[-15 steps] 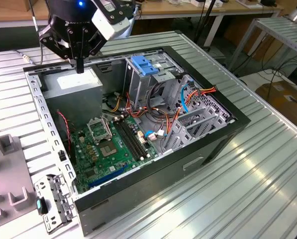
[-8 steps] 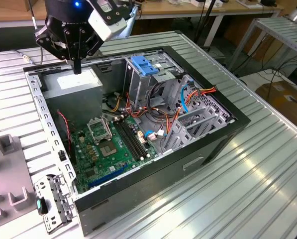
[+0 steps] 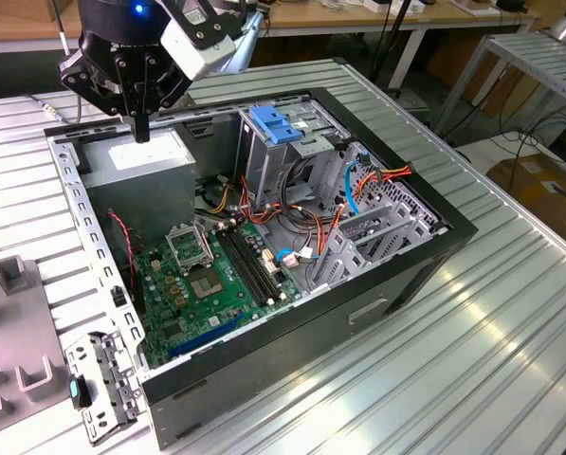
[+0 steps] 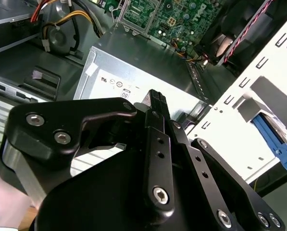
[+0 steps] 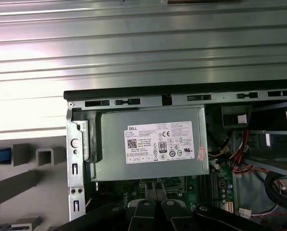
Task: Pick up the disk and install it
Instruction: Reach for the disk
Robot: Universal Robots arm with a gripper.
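Gripper [image 3: 142,133] hangs clear above grey box [image 3: 140,159].

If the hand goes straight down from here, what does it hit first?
Probably the grey power supply box, near its white sticker; the hand points down over it, gap unclear.

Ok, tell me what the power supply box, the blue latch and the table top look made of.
Power supply box: sheet metal by its look, dull grey with folded edges.
Blue latch: probably moulded plastic, with an even colour and a soft sheen.
Table top: likely aluminium, ribbed planks with bright streaky reflections.
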